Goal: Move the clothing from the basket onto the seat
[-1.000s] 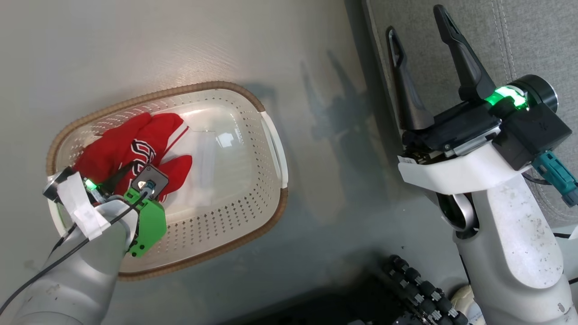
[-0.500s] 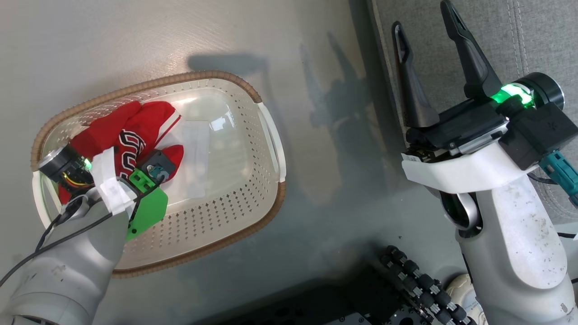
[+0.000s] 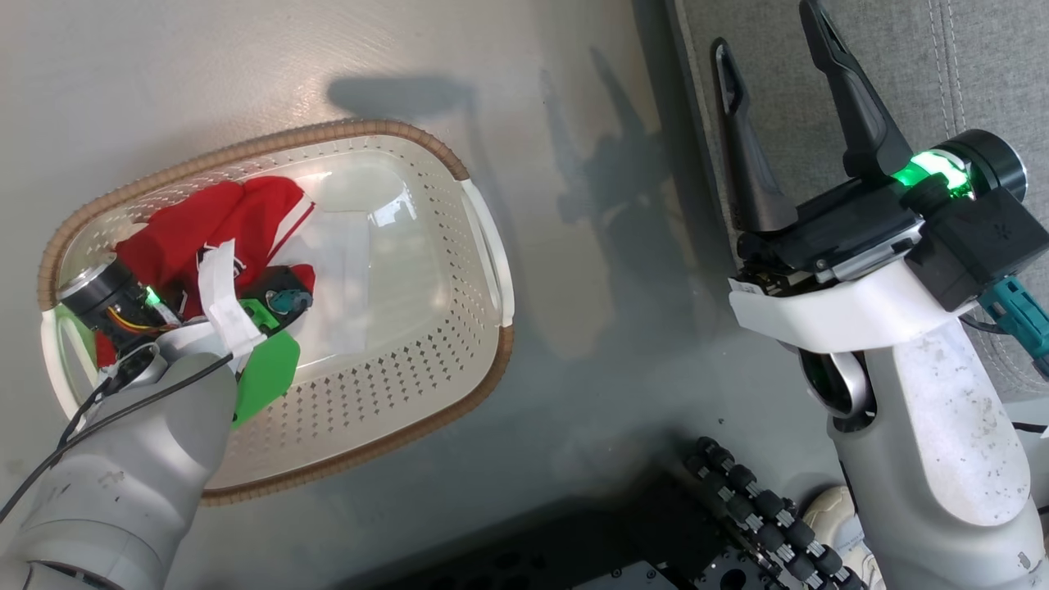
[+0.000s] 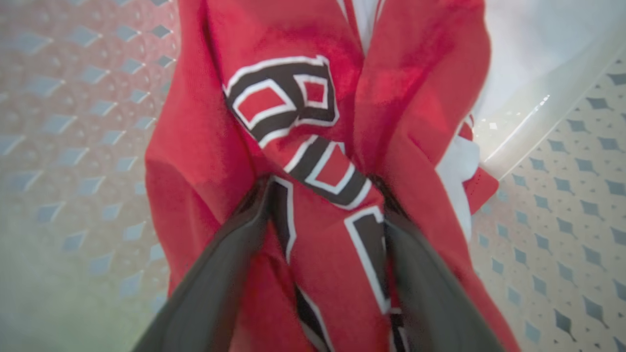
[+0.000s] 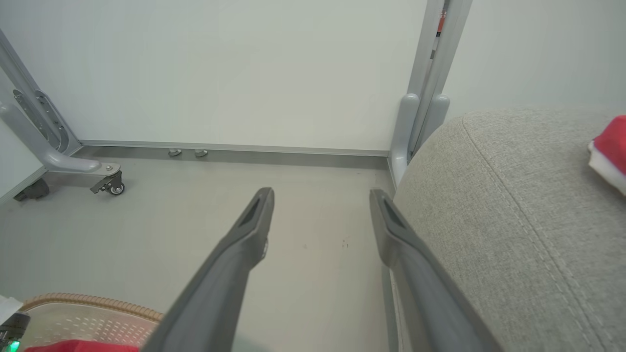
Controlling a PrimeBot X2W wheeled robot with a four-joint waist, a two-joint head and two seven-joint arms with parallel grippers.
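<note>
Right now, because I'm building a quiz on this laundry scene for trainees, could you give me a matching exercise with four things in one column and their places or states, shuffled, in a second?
Things
1. jersey
2. basket
3. right gripper
4. seat

Places or states
a. open, holding nothing
b. grey fabric with stitched seams
c. standing on the floor, brown rim
d. red, between the fingers of the open left gripper

Pairs: 1-d; 2-c; 3-a; 4-b
</note>
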